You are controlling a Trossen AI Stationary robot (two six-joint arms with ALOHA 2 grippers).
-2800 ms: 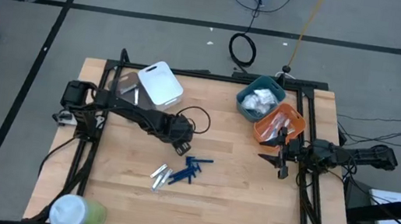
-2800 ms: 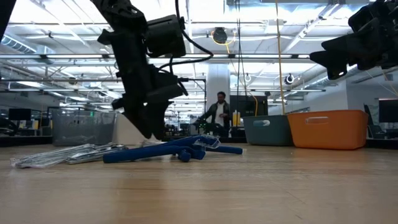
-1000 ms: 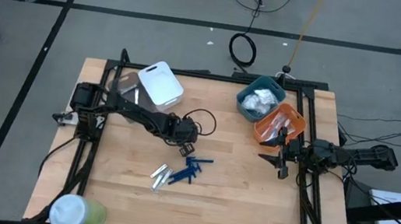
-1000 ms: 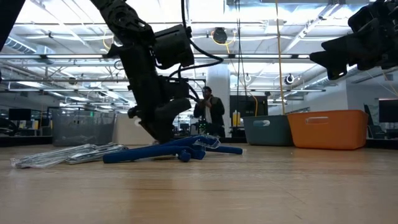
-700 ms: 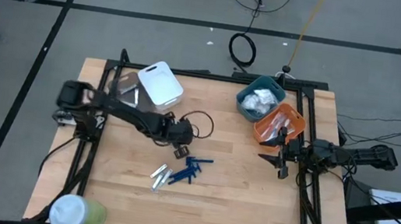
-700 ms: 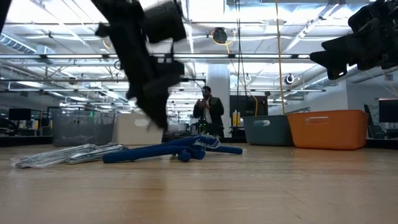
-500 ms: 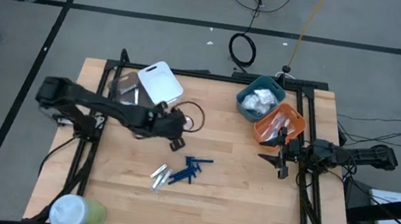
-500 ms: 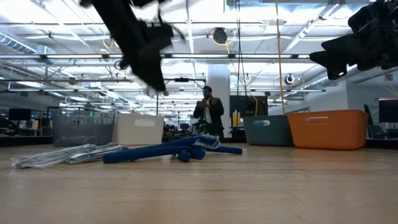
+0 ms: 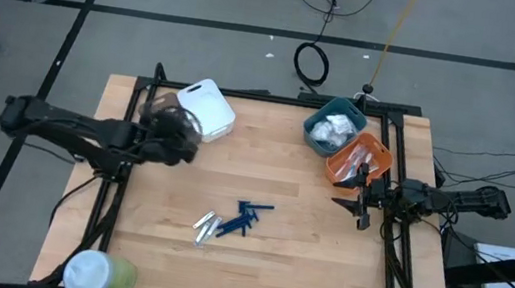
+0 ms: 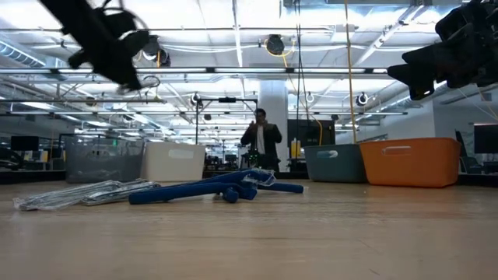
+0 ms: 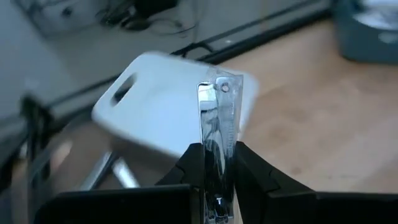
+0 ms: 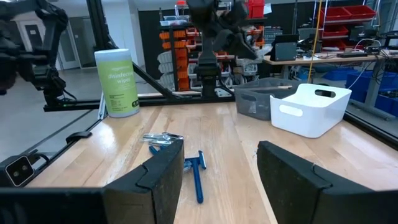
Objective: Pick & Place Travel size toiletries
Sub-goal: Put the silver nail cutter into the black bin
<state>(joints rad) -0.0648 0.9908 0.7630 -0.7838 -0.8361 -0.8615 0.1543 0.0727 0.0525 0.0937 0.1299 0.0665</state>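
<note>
silver metal catches the light in the left wrist view, where the left gripper (image 11: pixel 213 163) is pinched tight on a small silver nail clipper in a clear wrapper. the clipper stands up out of the fingertips, its long axis running straight on from the fingers, with the flat end and its little hole pointing away from the wrist toward the white bin (image 11: pixel 163 102).

from above, the left gripper (image 9: pixel 175 139) hangs over the far left part of the table (image 9: pixel 269 277), just beside the white bin (image 9: pixel 206 108) and a clear bin (image 9: pixel 154 107) next to it. this looks like the carry step: the clipper is lifted and on its way to a bin. the next move seems to call for bringing the fingertips squarely over the right bin's opening, then letting go so the clipper drops in lengthwise rather than catching on a rim. which of the two bins is meant cannot be told.

more toiletries wait mid-table: the silver nail clippers lie in a small bunch and the dark blue sticks (image 9: pixel 243 216) just beside them, mostly slanting across the board.

the right gripper (image 9: pixel 362 201) waits at the right edge near the orange bin (image 9: pixel 359 159) and teal bin (image 9: pixel 335 125), fingers spread wide and holding nothing. a green-labelled canister of wipes stands at the near left corner.
</note>
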